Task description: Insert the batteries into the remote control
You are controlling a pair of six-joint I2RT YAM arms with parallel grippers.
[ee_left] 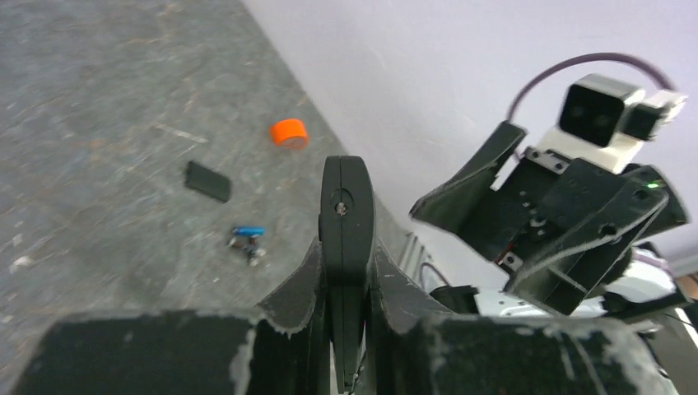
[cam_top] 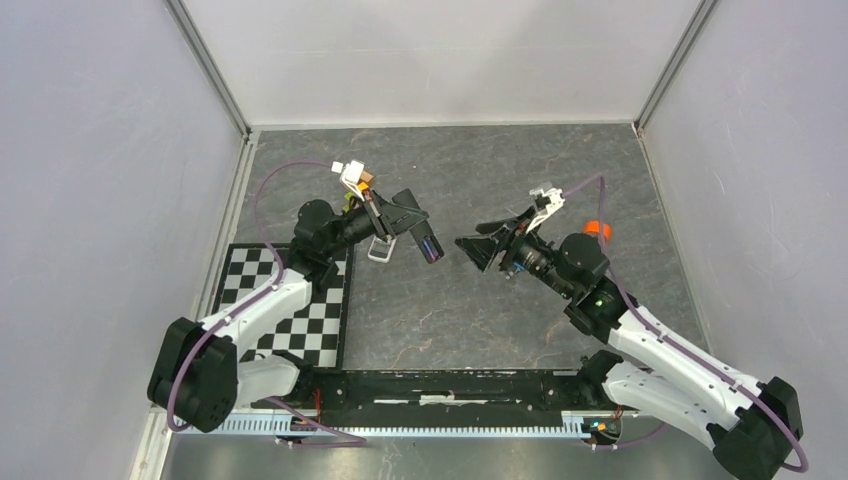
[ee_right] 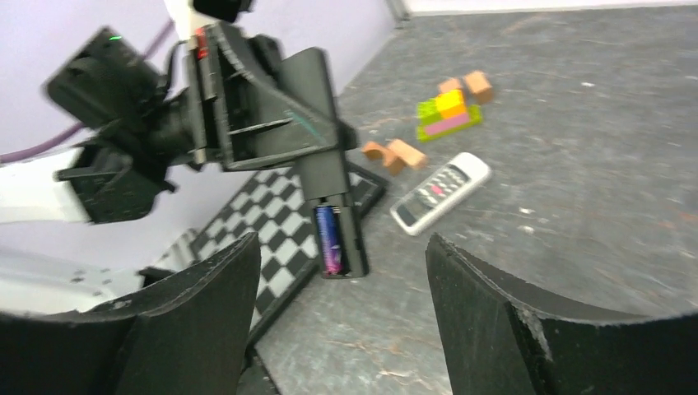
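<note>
My left gripper [cam_top: 400,215] is shut on a slim black bar [cam_top: 425,240] and holds it above the table. The bar's open compartment [ee_right: 336,234] holds the purple battery [ee_right: 329,239]. In the left wrist view the bar [ee_left: 346,206] stands edge-on between my fingers. The white remote control [ee_right: 440,192] lies button-face up on the table, also in the top view [cam_top: 381,248]. The blue battery [ee_left: 247,231] lies on the table. My right gripper [cam_top: 475,245] is open and empty, facing the bar's battery end [ee_right: 342,244].
A small flat black plate [ee_left: 207,181] and an orange round cap [ee_left: 289,132] lie near the blue battery; the cap also shows beside the right arm [cam_top: 597,229]. Coloured toy bricks [ee_right: 449,113], wooden blocks [ee_right: 395,155] and a checkered mat [cam_top: 300,310] are on the left.
</note>
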